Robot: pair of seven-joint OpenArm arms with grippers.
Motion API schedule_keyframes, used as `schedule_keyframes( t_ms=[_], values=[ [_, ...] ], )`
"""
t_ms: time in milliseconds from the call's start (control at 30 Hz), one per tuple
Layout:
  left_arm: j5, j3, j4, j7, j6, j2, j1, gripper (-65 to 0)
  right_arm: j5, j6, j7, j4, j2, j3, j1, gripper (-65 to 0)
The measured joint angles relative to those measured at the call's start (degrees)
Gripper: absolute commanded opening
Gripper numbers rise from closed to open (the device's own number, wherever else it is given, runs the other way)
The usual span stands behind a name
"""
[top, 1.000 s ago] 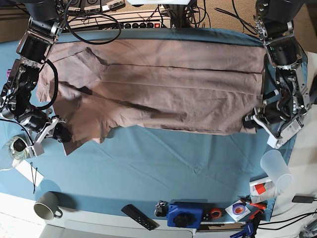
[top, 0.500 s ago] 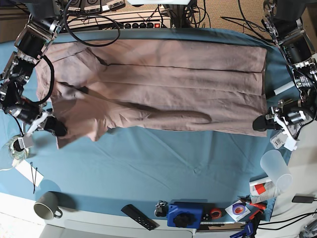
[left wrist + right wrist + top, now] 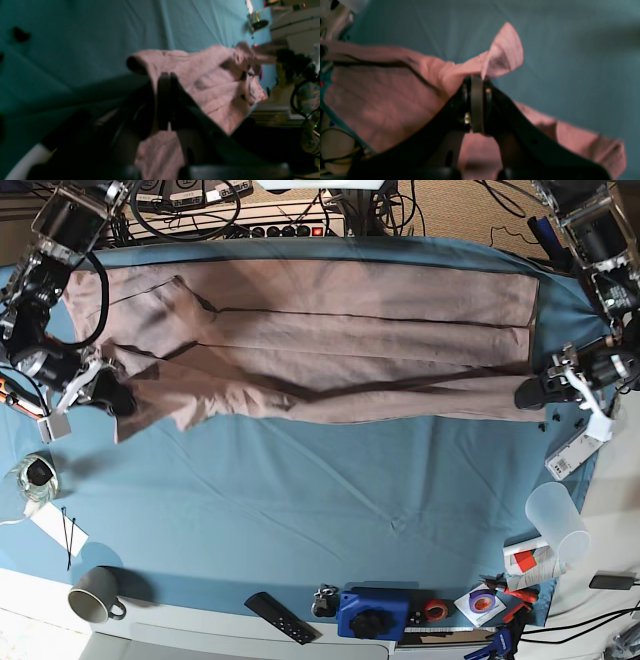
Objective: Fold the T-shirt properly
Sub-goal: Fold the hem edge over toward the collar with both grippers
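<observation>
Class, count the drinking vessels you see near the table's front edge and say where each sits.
2. A grey mug stands at the front left corner; a frosted plastic cup stands at the front right, beyond the T-shirt. Others may be hidden outside the view.

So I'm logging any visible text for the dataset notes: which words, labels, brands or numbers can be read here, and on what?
None can be read.
T-shirt: plain, no print.
Red-and-white box at the table's near edge: print too small to read.
Round disc beside it: markings too small to read.
Both wrist views: blurred, no text visible.
</observation>
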State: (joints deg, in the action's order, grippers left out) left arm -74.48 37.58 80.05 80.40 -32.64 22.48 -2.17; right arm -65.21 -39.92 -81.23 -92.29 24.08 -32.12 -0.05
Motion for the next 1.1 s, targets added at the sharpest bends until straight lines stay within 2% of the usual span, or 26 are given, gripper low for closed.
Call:
schedule_keyframes(
  t_ms=[300,433,533,800,1100],
  values=[
    [-0.83,0.42,4.98,0.15,-0.9,0.04,6.16,-65.0,-0.11,0.0,0.02,-0.02,0.02,-7.91,-4.35,-65.0],
    [-0.83,0.42,5.07,0.15,-0.9,0.04,7.78,-65.0,-3.58,-0.02,0.0,-0.02,0.0,-11.43,-6.34,-65.0],
    [-0.85,0.42,5.07,0.17,-0.9,0.04,8.63,-65.0,-3.76,0.0,0.02,-0.02,0.0,-13.29,-7.32,-65.0],
    [-1.2,0.42,5.07,0.15,-0.9,0.04,10.6,-65.0,-3.82,-0.02,0.02,-0.04,-0.26,-13.51,-8.11,-65.0],
    [-1.2,0.42,5.09,0.15,-0.9,0.04,10.6,-65.0,-3.76,0.0,0.02,-0.07,-0.31,-13.53,-16.31,-65.0]
  ],
)
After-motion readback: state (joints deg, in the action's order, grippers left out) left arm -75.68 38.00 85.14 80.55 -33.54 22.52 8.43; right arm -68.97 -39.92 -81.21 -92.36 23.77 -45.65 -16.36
